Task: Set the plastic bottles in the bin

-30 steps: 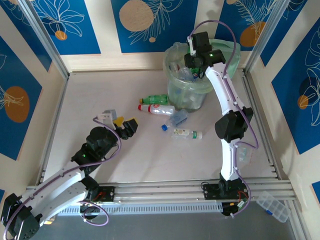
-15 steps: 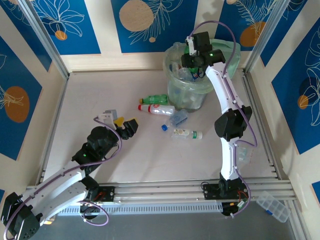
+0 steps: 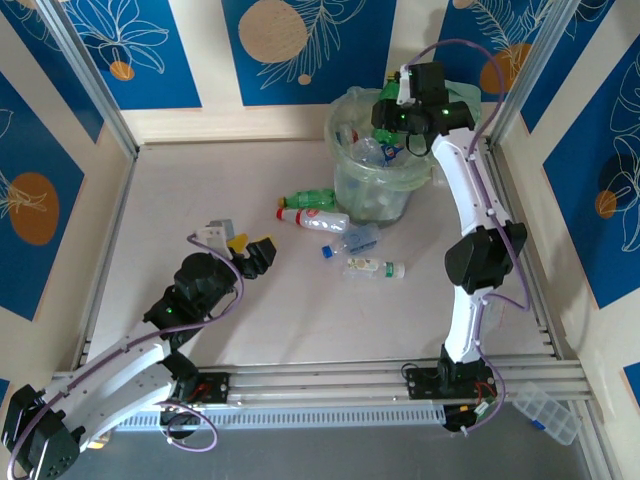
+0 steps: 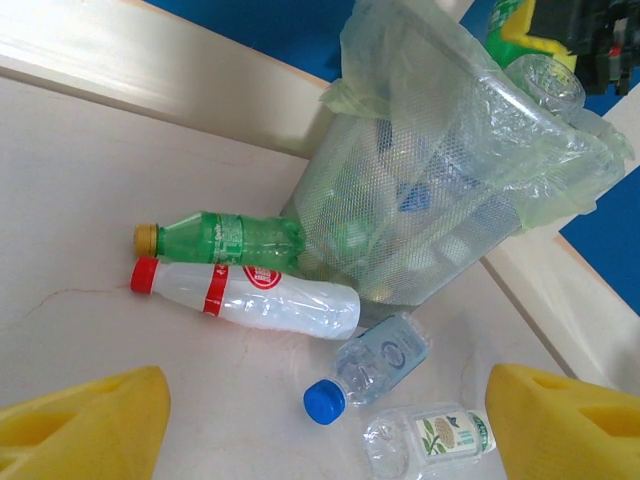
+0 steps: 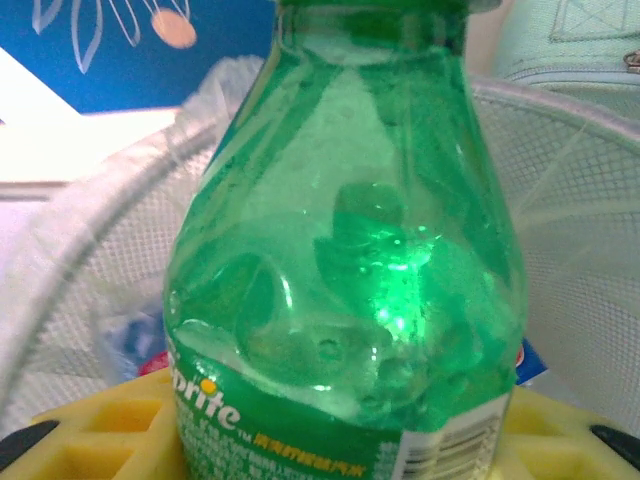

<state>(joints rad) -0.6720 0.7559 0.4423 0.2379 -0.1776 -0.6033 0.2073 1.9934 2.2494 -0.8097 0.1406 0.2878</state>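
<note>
Bottles (image 3: 313, 218) on pale tabletop (image 3: 200, 190), blue walls (image 3: 120, 40)

Overhead and low left-wrist views, both on the bin (image 3: 360, 190)

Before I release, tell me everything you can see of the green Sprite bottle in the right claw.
The green Sprite bottle is translucent green plastic, dented and crumpled, with white lettering on its label. The right claw grips it at the label end between yellow pads, over the mesh bin.
</note>
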